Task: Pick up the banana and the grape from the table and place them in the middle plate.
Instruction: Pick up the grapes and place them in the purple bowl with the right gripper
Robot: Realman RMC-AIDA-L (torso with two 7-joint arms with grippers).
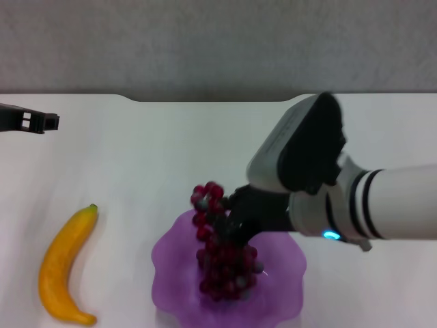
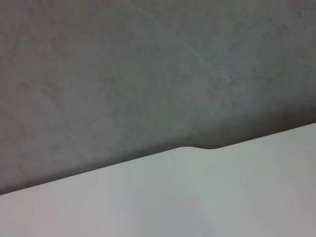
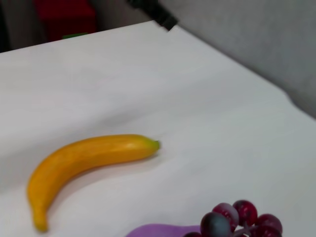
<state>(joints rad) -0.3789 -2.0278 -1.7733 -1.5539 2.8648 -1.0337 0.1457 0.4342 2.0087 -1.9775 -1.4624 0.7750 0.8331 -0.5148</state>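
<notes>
1. Dark red, the grape (image 1: 222,249) is hanging from the right gripper (image 1: 229,222), whose fingers are clamped on its upper part so the bunch is hanging above the middle plate (image 1: 283,287).
2. The banana (image 1: 65,266) is lying on the table (image 1: 171,150) to the plate's left, not yet fetched.
3. The left gripper (image 1: 31,121) is idling at the far left; I cannot tell its finger state.

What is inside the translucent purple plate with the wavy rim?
The dark red grape bunch hangs over the purple plate, not yet in it, with the right gripper at its top.
</notes>
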